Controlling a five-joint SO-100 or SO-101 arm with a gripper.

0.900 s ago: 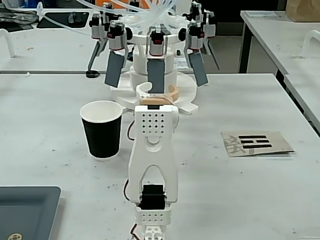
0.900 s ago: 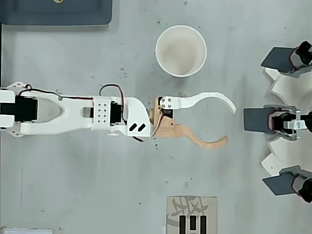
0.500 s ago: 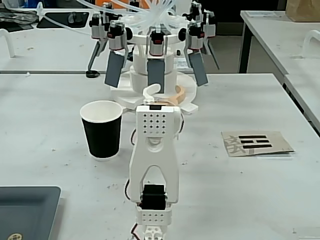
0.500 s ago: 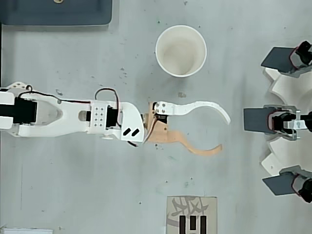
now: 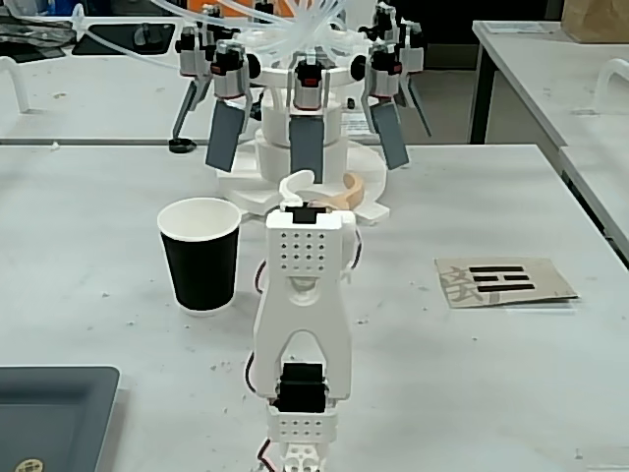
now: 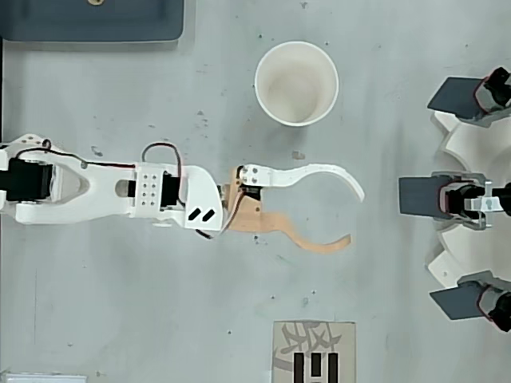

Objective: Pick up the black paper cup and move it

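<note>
The black paper cup stands upright on the white table, left of the arm in the fixed view. From overhead the cup shows its white inside and rolled rim. My gripper is nearly shut, its white finger and tan finger slightly apart with nothing between them. It sits below the cup in the overhead view, apart from it. In the fixed view the gripper is mostly hidden behind the white arm.
A white rig with several dark paddles stands behind the gripper, at the right edge overhead. A cardboard card with black bars lies to the right. A dark grey tray sits at the front left.
The arm has drawn back toward its base, and the nearly shut gripper has shifted slightly away from the cup. The cup has not moved.
</note>
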